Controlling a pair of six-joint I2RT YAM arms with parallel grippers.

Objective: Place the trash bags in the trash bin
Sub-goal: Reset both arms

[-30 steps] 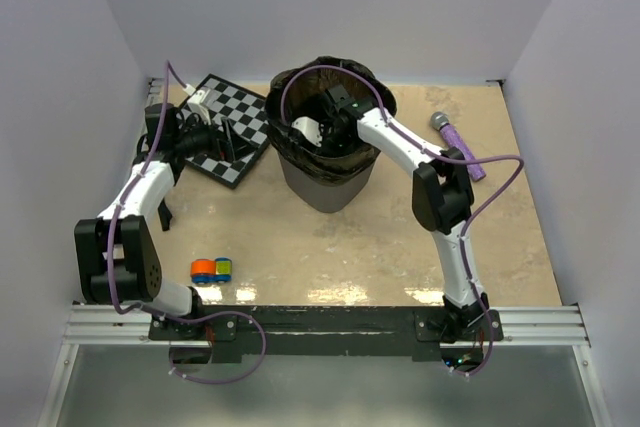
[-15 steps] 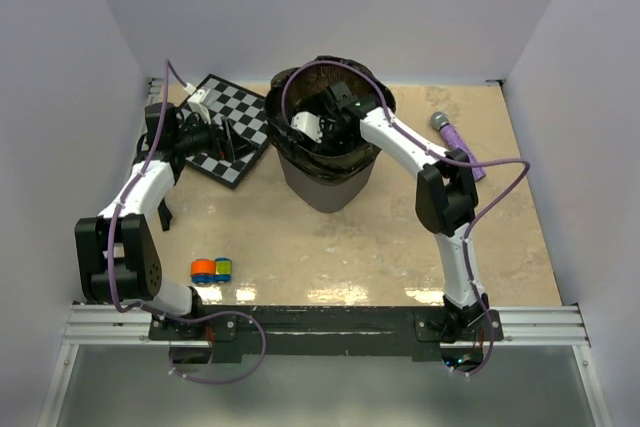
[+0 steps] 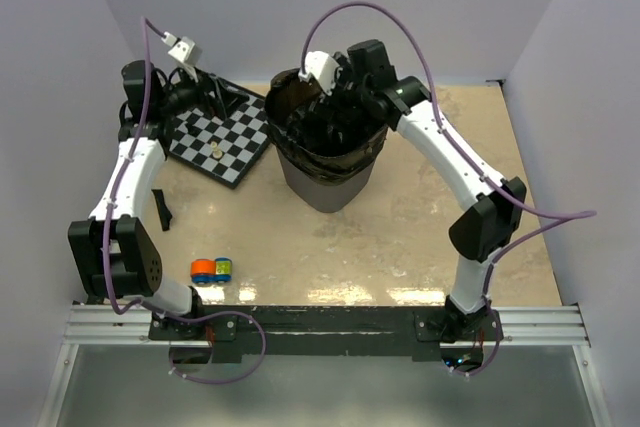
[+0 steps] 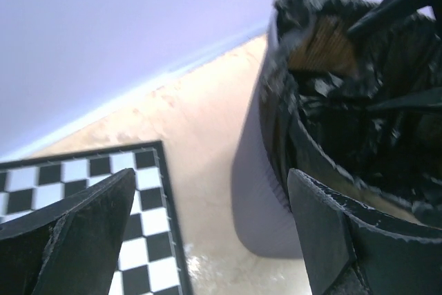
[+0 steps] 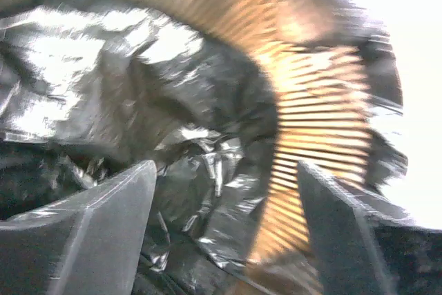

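The trash bin point(image 3: 325, 182) stands at the middle back of the table. A glossy black trash bag point(image 3: 345, 137) fills its inside and folds over the rim. My right gripper point(image 3: 322, 119) hangs open and empty over the bin's mouth. In the right wrist view its fingers point(image 5: 226, 167) frame the crinkled bag point(image 5: 103, 88) and the mesh wall point(image 5: 311, 122). My left gripper point(image 3: 222, 97) is open and empty, raised above the chessboard and left of the bin. In the left wrist view point(image 4: 210, 177) it faces the bin wall point(image 4: 262, 205) and the bag point(image 4: 387, 101).
A black-and-white chessboard point(image 3: 215, 147) lies left of the bin and also shows in the left wrist view point(image 4: 145, 240). An orange, blue and yellow toy point(image 3: 212, 269) lies near the front left. A small black piece point(image 3: 163, 209) lies by the left arm. Walls close in on three sides.
My right gripper has risen from deep inside the bin to its mouth, and its elbow has swung right. My left gripper has lifted up off the chessboard.
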